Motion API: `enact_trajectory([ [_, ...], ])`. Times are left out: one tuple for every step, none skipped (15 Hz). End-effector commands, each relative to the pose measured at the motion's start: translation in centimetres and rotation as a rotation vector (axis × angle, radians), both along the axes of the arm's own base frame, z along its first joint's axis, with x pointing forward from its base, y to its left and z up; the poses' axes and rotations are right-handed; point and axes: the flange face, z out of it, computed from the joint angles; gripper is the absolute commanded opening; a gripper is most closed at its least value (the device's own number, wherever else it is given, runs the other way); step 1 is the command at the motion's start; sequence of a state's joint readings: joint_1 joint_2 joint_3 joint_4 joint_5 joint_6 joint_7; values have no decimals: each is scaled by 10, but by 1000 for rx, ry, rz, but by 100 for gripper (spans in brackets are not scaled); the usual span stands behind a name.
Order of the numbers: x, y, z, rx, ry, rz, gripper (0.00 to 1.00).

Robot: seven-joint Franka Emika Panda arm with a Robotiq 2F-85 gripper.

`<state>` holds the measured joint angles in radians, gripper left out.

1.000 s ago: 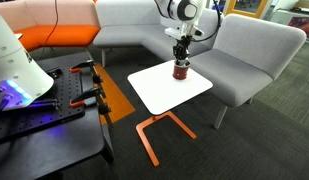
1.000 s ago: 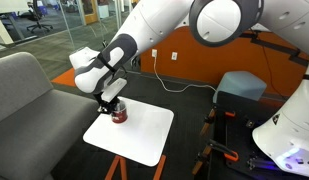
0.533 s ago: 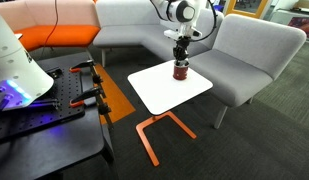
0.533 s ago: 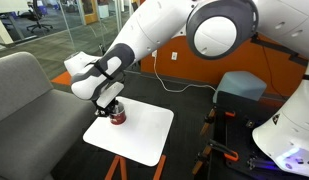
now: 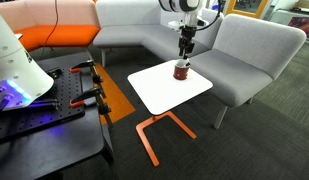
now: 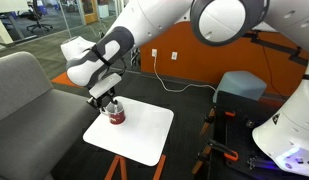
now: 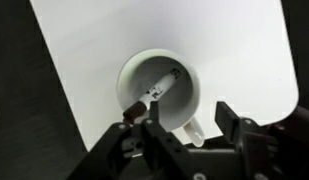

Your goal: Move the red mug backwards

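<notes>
Your claw [image 5: 184, 48] hangs open just above the mug [image 5: 180, 71] and does not touch it. In one exterior view you can see a gap between the fingertips and the rim. From the wrist view the two fingers [image 7: 144, 128] stand well apart at the bottom of the picture. The mug's rim, its inside, its small handle and the white tabletop show between them. You hold nothing.

The mug stands upright on the table [image 5: 154, 92], dark red outside and pale inside. In an exterior view it sits near the table edge that faces the grey sofa [image 5: 249, 55], well away from the edge nearest the camera. In an exterior view the mug [image 6: 116, 115] is on the part of the table [image 6: 139, 135] closest to the sofa [image 6: 24, 90], and your claw [image 6: 106, 99] is over it, a little toward the sofa.

From the wrist view you look straight down into the mug [image 7: 162, 90]. Its round mouth sits near the middle of the picture, with the white top all around it. Its small handle [image 7: 197, 130] points to the bottom right, toward the space between your fingers. A pale streak with a dark red end lies across the inside. It is a marker, not a glint.

The table stands on orange legs [image 5: 154, 130] over dark carpet [image 5: 259, 140].
</notes>
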<state>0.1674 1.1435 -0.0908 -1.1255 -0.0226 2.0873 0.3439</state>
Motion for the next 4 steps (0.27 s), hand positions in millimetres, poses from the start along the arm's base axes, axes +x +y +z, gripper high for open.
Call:
enact_trajectory([
  [-17,-6,50,67,25,-71,96],
  [-20,-9,64,68,17,-85,100],
  [-25,-12,76,83,15,-86,100],
  [-29,-15,85,89,-5,-72,100],
])
